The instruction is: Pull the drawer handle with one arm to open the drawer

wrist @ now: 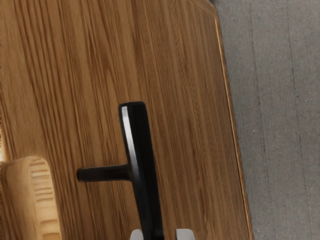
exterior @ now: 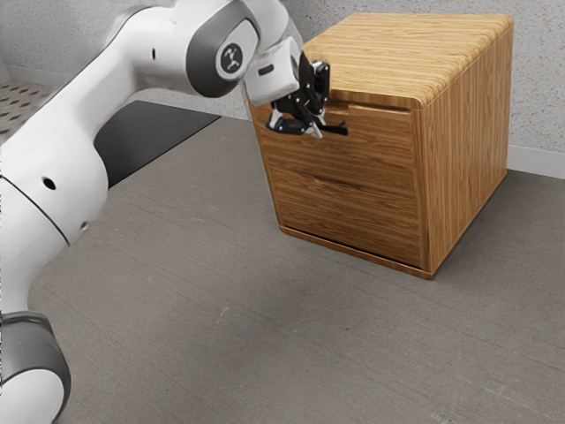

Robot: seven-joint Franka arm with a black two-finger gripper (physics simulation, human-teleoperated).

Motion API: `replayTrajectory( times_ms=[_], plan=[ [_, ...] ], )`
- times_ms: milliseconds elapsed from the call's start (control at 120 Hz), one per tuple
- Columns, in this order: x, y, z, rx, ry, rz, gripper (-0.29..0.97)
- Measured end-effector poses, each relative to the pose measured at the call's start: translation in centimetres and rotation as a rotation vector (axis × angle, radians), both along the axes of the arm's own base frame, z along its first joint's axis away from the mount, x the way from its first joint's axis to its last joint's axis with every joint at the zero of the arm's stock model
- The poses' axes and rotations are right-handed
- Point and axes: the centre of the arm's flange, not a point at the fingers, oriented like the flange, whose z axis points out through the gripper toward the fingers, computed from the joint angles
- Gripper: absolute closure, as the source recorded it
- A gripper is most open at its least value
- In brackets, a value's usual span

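A bamboo-grain cabinet (exterior: 459, 159) stands on the grey floor with two drawer fronts. The top drawer (exterior: 375, 146) carries a black bar handle (exterior: 335, 130) on a short stem. My black gripper (exterior: 309, 122) is at that handle, its fingers still open on either side of the bar. A thin dark gap runs under the cabinet top, above the drawer front. In the wrist view the handle (wrist: 140, 165) runs straight up from between my grey fingertips (wrist: 141, 234), against the drawer front (wrist: 75, 75).
The lower drawer front (exterior: 353, 212) sits flush below. A black mat (exterior: 141, 137) lies on the floor behind my arm. Grey floor (exterior: 291, 336) spreads wide in front of the cabinet. A speckled wall (exterior: 538, 79) stands behind it.
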Motion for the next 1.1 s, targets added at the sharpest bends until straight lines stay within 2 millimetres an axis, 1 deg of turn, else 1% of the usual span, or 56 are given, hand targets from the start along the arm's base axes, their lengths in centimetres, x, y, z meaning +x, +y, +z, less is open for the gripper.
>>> replayTrajectory(
  times_ms=[75, 175, 258, 317, 383, 392, 417, 442, 492, 525, 617, 667, 767, 867, 933, 975, 1100],
  plan=[
    [0.1, 0.1, -0.2, -0.010, 0.005, 0.002, 0.74],
    [-0.3, -0.1, 0.1, -0.019, 0.012, 0.003, 0.75],
    [-0.5, -0.2, -0.7, -0.025, 0.041, 0.006, 0.77],
    [-0.8, -0.2, -1.2, -0.027, 0.060, 0.008, 0.83],
    [-1.3, -0.2, -1.4, -0.029, 0.073, 0.011, 0.85],
    [-1.4, -0.2, -1.4, -0.029, 0.075, 0.011, 0.87],
    [-1.7, -0.4, -1.4, -0.030, 0.080, 0.010, 0.83],
    [-2.0, -0.4, -1.2, -0.030, 0.083, 0.011, 0.83],
    [-3.0, 0.0, -0.3, -0.027, 0.081, 0.021, 0.78],
    [-3.6, 0.0, 0.2, -0.024, 0.083, 0.024, 0.77],
    [-4.8, 1.2, 0.7, -0.020, 0.090, 0.048, 0.76],
    [-4.9, 1.5, 0.5, -0.019, 0.095, 0.054, 0.78],
    [-5.4, 1.3, 0.4, -0.013, 0.093, 0.057, 0.78],
    [-6.1, 0.5, 1.5, -0.006, 0.068, 0.048, 0.78],
    [-6.4, 0.3, 1.5, -0.006, 0.068, 0.048, 0.78],
    [-6.4, 0.4, 1.3, -0.006, 0.069, 0.051, 0.80],
    [-5.9, 0.4, 0.2, -0.010, 0.081, 0.056, 0.79]
  ],
)
